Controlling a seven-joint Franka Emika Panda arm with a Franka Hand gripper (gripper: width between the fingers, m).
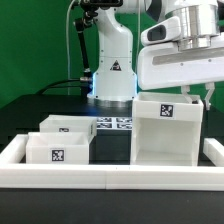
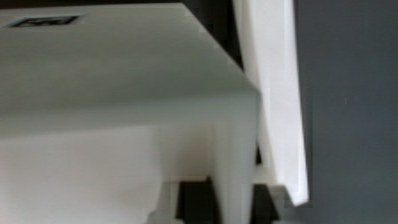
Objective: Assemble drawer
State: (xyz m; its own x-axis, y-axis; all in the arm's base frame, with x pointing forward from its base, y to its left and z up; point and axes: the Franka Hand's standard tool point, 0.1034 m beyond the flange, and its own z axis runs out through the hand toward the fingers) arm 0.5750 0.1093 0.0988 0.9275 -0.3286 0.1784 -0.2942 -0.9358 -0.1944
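Showing an early stage, the gripper (image 2: 231, 200) jaws seem clamped on a wall of the housing (image 1: 168, 130) at the exterior view's right, while a tray (image 1: 58, 152) and a second tray (image 1: 72, 124) sit outside it, not yet slid in

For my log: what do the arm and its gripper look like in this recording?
The arm is glossy white with silvery rings at its joints. Its base carries a black triangle mark, with a blue light glowing low at one side. A black cable runs beside it. The gripper has a blocky white body and, in the wrist view, dark fingers.
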